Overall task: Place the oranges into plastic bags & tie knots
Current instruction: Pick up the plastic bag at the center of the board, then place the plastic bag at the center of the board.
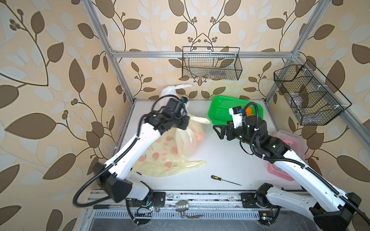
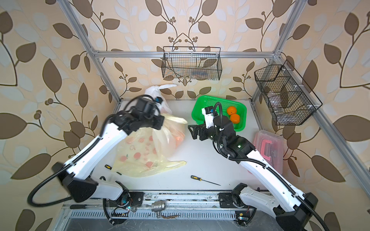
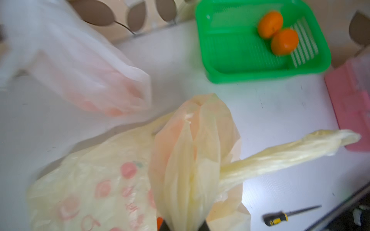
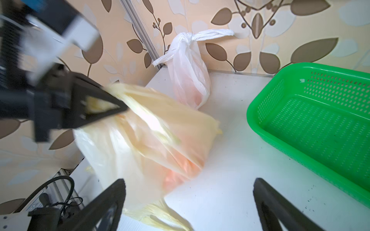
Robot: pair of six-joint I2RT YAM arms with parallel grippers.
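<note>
A pale yellow plastic bag (image 1: 188, 138) (image 4: 160, 144) with oranges showing through stands left of centre. My left gripper (image 3: 185, 225) (image 1: 186, 122) is shut on its bunched top, and one loose handle strap (image 3: 290, 152) sticks out toward the basket. A second, fruit-printed yellow bag (image 2: 138, 156) lies flat beneath it. A white bag (image 4: 188, 76), tied with a knot (image 4: 185, 38), stands at the back wall. Two oranges (image 2: 231, 110) (image 3: 284, 42) lie in the green basket (image 2: 200, 112). My right gripper (image 4: 189, 182) (image 1: 217, 132) is open and empty, just right of the yellow bag.
A screwdriver (image 1: 225, 180) lies near the table's front edge, and another handle (image 2: 108, 167) peeks out by the flat bag. A clear box with a pink handle (image 2: 268, 148) sits at the right edge. Black wire baskets (image 1: 211, 64) (image 1: 308, 94) hang on the walls.
</note>
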